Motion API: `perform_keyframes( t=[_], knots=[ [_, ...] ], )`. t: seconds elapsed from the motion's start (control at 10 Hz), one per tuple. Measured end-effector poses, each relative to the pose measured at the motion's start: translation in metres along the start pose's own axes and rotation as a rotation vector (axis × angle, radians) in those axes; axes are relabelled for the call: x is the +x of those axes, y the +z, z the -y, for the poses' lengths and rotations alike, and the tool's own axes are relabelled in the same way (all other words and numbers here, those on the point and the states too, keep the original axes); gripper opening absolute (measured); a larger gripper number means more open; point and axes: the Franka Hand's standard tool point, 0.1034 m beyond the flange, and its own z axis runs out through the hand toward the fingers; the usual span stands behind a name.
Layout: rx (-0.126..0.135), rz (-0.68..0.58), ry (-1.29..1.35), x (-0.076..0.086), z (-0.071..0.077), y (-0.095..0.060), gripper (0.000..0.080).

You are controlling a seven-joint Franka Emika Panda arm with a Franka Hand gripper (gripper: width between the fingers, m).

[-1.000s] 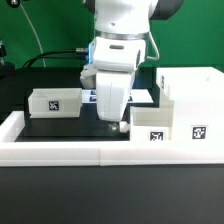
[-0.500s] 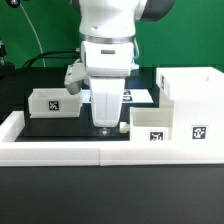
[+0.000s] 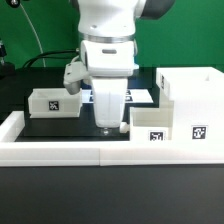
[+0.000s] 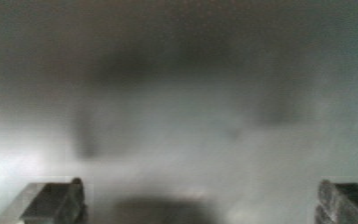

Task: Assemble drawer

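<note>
Black desk [image 3: 55, 127] fills the middle of the exterior view, fenced in front by a low white wall [image 3: 80, 152]. At that view's right stands the housing [image 3: 190, 95], with one box [image 3: 152, 125] close against its near side. The other box [image 3: 52, 101] sits well apart at the view's left. The arm hangs between them, its claw [image 3: 106, 126] low over the desk and just beside the right box. Behind the arm lies the marker board [image 3: 143, 97]. How the fingers stand cannot be read from this side.

The wrist view is a grey blur, yet two fingers [image 4: 51, 200] show at opposite edges, well apart, with nothing between them. So the claw is spread and empty. No box or housing can be made out there.

The likely risk is a sideways move at this height clipping the right box and shoving it askew against the housing. With the wrist picture so blurred, alignment over a box wall is hard to check, so closing could miss or pinch a corner.
</note>
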Motion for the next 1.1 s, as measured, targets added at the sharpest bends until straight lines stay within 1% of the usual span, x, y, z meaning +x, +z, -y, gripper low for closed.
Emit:
perform_keyframes(
  t=[0.1, 0.3, 0.5, 0.7, 1.0, 1.1],
  knots=[
    [-0.003, -0.001, -0.008, 0.006, -0.007, -0.005, 0.0649],
    [-0.006, -0.002, 0.006, 0.022, -0.016, -0.012, 0.0649],
    [-0.006, 0.0, 0.062, 0.026, -0.016, -0.012, 0.0649],
    [-0.007, -0.001, 0.082, 0.04, -0.017, -0.013, 0.0649],
    [-0.01, 0.024, 0.093, 0.04, -0.017, -0.012, 0.0649],
    [-0.008, 0.025, 0.093, 0.034, -0.016, -0.012, 0.0649]
  ],
)
